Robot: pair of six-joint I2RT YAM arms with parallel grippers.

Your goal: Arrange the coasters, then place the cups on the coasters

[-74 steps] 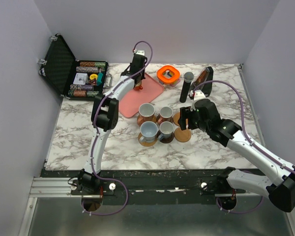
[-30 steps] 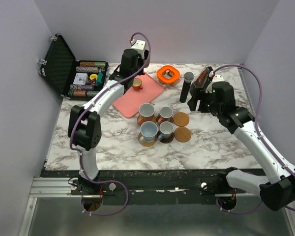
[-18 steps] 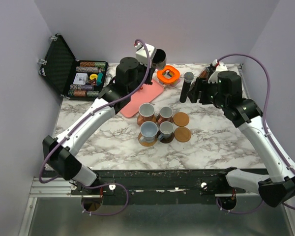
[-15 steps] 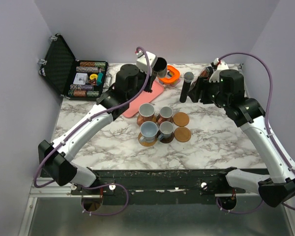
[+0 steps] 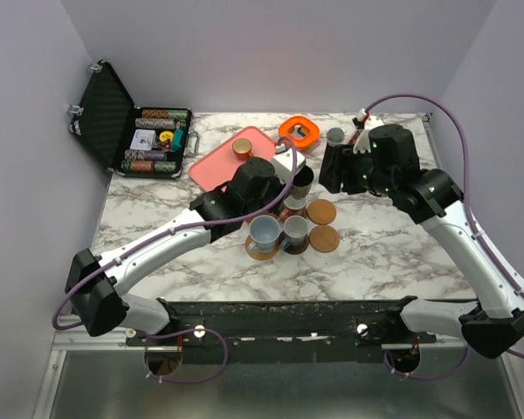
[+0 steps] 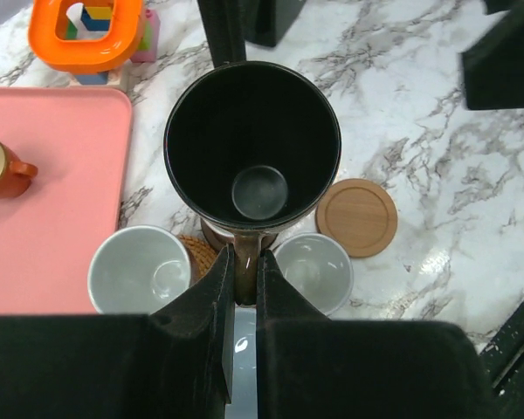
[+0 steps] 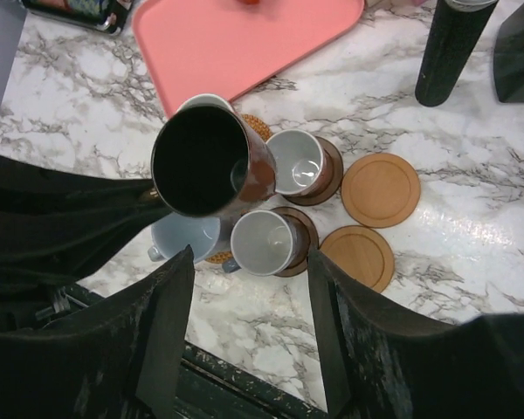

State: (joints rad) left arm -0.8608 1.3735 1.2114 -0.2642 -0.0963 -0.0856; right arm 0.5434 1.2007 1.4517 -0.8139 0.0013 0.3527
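My left gripper (image 6: 244, 262) is shut on the handle of a black cup (image 6: 251, 144) and holds it upright above the cluster of cups (image 5: 279, 223). Below it stand two grey cups (image 6: 140, 269) (image 6: 313, 271) on coasters. The right wrist view shows the black cup (image 7: 205, 161) over a pale blue cup (image 7: 185, 236), with grey cups (image 7: 297, 163) (image 7: 266, 243) on dark coasters. Two bare tan coasters (image 7: 381, 189) (image 7: 358, 257) lie to the cluster's right. A small copper cup (image 5: 242, 148) sits on the pink tray (image 5: 218, 166). My right gripper (image 7: 250, 262) hangs open, high above.
An orange ring (image 5: 299, 131) and a tall black cylinder (image 5: 335, 137) stand at the back, the cylinder close to my right wrist. An open black case (image 5: 131, 127) of poker chips sits at the back left. The table's front edge (image 7: 244, 371) lies below the cups.
My left arm has carried the black cup from the back near the tray forward to above the cluster. The right gripper has risen and its jaws have narrowed somewhat.
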